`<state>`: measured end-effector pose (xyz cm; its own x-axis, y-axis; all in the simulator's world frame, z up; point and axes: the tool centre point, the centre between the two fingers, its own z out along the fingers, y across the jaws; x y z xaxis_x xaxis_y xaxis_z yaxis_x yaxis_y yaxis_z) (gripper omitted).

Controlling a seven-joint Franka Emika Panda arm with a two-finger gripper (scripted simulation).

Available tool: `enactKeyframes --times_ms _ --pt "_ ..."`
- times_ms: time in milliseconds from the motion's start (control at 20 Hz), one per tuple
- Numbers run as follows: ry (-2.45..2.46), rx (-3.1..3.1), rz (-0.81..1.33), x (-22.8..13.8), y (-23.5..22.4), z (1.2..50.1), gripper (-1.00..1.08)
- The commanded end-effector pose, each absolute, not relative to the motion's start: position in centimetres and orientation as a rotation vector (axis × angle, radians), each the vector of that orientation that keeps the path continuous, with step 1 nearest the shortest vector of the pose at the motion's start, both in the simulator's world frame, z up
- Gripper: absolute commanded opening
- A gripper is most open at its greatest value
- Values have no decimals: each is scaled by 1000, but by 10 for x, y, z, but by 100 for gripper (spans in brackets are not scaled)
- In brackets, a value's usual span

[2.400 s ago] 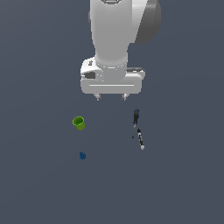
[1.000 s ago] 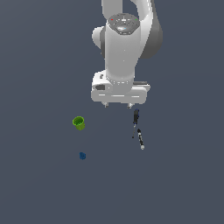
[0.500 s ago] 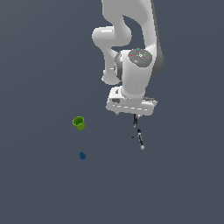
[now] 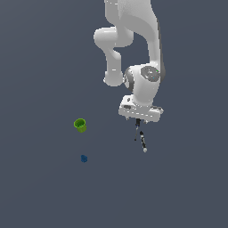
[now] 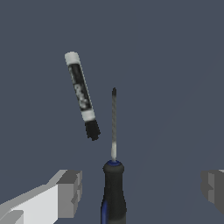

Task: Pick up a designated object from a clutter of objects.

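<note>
Flat, even, dim render light; soft low-resolution edges, no cast shadows visible.

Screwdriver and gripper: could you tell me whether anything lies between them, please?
Nothing visible does. In the wrist view the screwdriver handle sits in the open gap between the gripper fingers, with bare space on both sides. The marker lies beside the shaft, apart from it and outside the gap.
</note>
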<state>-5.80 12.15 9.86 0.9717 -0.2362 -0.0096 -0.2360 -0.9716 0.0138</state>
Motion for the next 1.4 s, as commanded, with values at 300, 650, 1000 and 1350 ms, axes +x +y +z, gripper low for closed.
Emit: enactKeyframes --times_ms 300,650,1000,1350 --pt "-435 3109 -2 -78 141 70 100" --pt "-441 3110 -2 -81 144 66 100" --pt "-441 3110 -1 -82 144 49 100" --pt "-443 3110 0 -82 144 21 100"
